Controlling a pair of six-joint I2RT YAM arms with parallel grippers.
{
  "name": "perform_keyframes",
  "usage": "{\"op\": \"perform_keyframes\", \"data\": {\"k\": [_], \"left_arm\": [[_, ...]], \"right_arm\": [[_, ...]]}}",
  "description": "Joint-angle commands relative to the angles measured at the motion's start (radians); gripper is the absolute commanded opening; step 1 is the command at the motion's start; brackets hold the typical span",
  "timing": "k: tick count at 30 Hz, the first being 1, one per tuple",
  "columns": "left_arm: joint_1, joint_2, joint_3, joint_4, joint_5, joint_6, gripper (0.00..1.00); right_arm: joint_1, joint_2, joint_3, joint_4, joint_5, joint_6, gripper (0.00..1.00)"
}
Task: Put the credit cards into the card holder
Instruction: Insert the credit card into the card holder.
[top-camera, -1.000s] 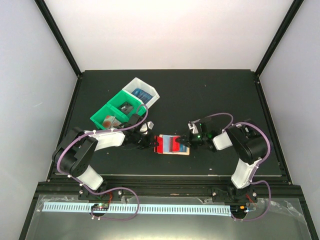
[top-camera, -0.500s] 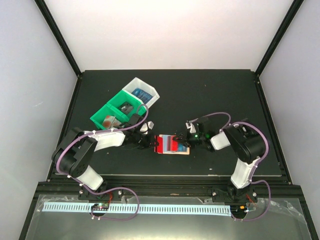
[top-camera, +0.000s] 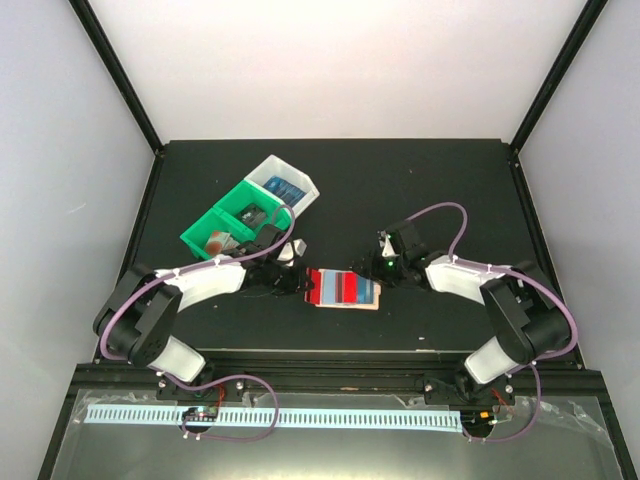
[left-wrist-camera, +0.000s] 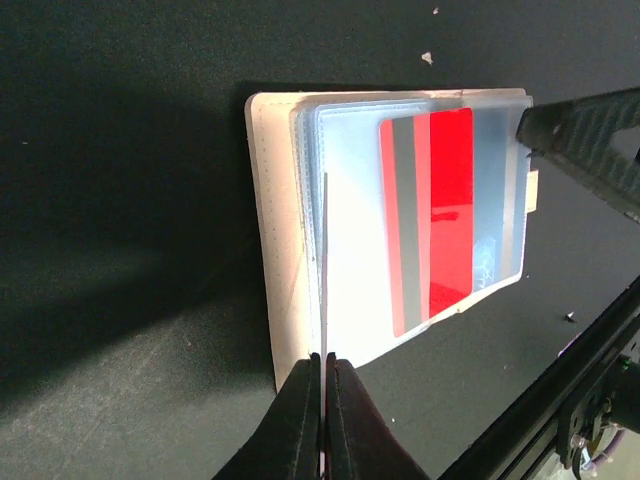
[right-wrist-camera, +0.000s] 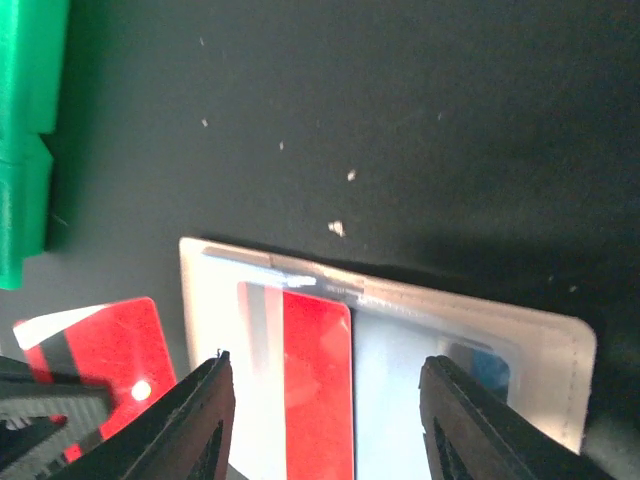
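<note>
Top view: card holder (top-camera: 345, 290) lies open on the black table (top-camera: 450, 190), centre-front, between the two arms; red and blue cards show on its face; left gripper (top-camera: 297, 285) sits at its left edge, right gripper (top-camera: 372, 268) at its upper right corner; green bin (top-camera: 232, 222) and white bin (top-camera: 288, 182) sit behind the left arm, a blue item in the white one, small items in the green, too small to name.

Left wrist view: left gripper (left-wrist-camera: 323, 368) jaws together, pinched on a red card, seen edge-on, at the left side of the card holder (left-wrist-camera: 285, 240); red card (left-wrist-camera: 430, 215) with a grey stripe lies inside a clear pocket; the other arm's dark finger sits at the holder's far corner.

Right wrist view: right gripper (right-wrist-camera: 325, 405) jaws apart, nothing between them, poised over the card holder (right-wrist-camera: 520, 335); red card (right-wrist-camera: 318, 385) tucked in a clear pocket directly below the gap; a second red card (right-wrist-camera: 110, 345) with a white corner is held just beside the holder's left edge, in the left gripper's fingers; green bin (right-wrist-camera: 25, 130) at frame left; a blue patch shows through a pocket at right.
</note>
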Motion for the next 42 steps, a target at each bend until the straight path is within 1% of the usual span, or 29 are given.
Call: {"op": "perform_keyframes", "data": {"k": [1,9,12,17,22,27,30,32,39,42], "left_arm": [[-0.002,-0.037,0.032,-0.042,-0.026,0.038,0.02],[-0.002,-0.005,-0.002,-0.013,-0.022,0.033,0.02],[-0.002,0.022,-0.003,0.002,-0.005,0.026,0.02],[-0.003,0.045,-0.016,0.018,-0.02,0.011,0.01],[-0.003,0.061,-0.036,0.057,0.006,-0.008,0.02],[-0.002,0.067,-0.041,0.081,0.03,-0.023,0.02],[-0.003,0.062,-0.046,0.084,0.033,-0.028,0.02],[-0.002,0.059,-0.05,0.087,0.032,-0.03,0.02],[-0.002,0.054,-0.055,0.089,0.014,-0.026,0.02],[-0.002,0.045,-0.059,0.091,0.008,-0.023,0.02]], "right_arm": [[0.054,0.021,0.05,-0.149,0.09,-0.051,0.52],[0.109,0.1,0.09,-0.133,0.044,-0.061,0.48],[0.116,0.119,0.089,-0.091,-0.009,-0.059,0.48],[0.12,0.136,0.096,-0.029,-0.095,-0.059,0.48],[0.12,0.153,0.092,0.019,-0.146,-0.041,0.48],[0.121,0.177,0.073,0.118,-0.256,0.033,0.49],[0.121,0.185,0.061,0.172,-0.292,0.084,0.49],[0.122,0.178,0.071,0.123,-0.253,0.074,0.5],[0.121,0.08,0.132,-0.143,0.022,-0.057,0.51],[0.122,0.056,0.16,-0.222,0.105,-0.099,0.51]]}}
